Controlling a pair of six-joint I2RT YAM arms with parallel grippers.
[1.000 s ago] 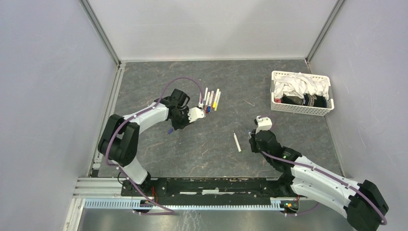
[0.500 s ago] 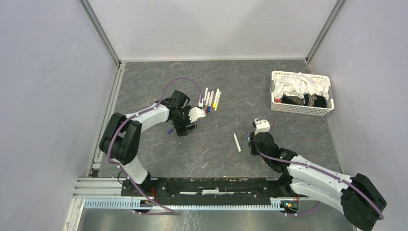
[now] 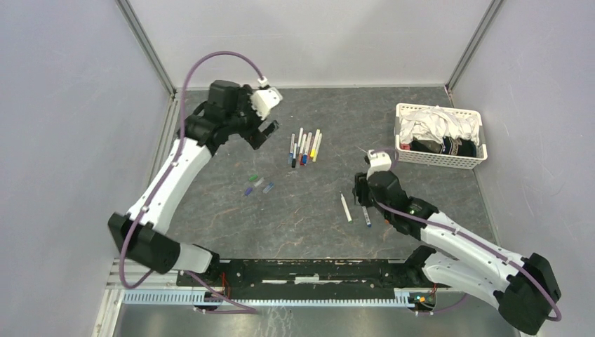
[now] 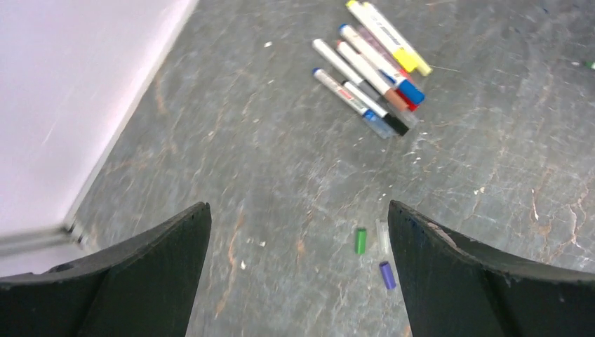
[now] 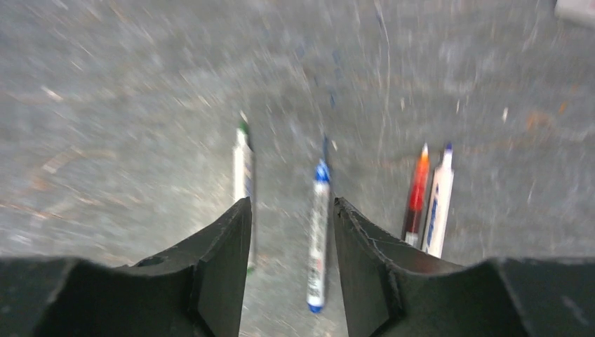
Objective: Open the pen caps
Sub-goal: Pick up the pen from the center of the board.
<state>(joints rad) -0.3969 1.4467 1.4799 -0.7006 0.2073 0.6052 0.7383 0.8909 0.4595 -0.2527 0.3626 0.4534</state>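
Observation:
Several capped pens (image 3: 303, 147) lie side by side at the back middle of the table; the left wrist view shows the same pens (image 4: 372, 70). Loose pen caps lie left of centre: a purple cap (image 3: 248, 190), a pale cap (image 3: 258, 182) and a blue cap (image 3: 268, 187). The left wrist view shows a green cap (image 4: 360, 241) and the purple cap (image 4: 386, 274). My left gripper (image 3: 263, 135) hangs open and empty, high above the back left. My right gripper (image 3: 360, 191) is open, low over an uncapped blue pen (image 5: 318, 225) lying on the table between its jaws. A green-tipped pen (image 5: 243, 175) lies to the blue pen's left.
A white basket (image 3: 401, 156) of cloth stands at the back right. A red pen (image 5: 417, 193) and a white pen (image 5: 436, 203) lie just right of my right gripper. Walls close off the left, back and right sides.
My left gripper opened, rose and swung to the back left, leaving a blue cap by the other caps. My right gripper opened, and the blue pen now lies on the table.

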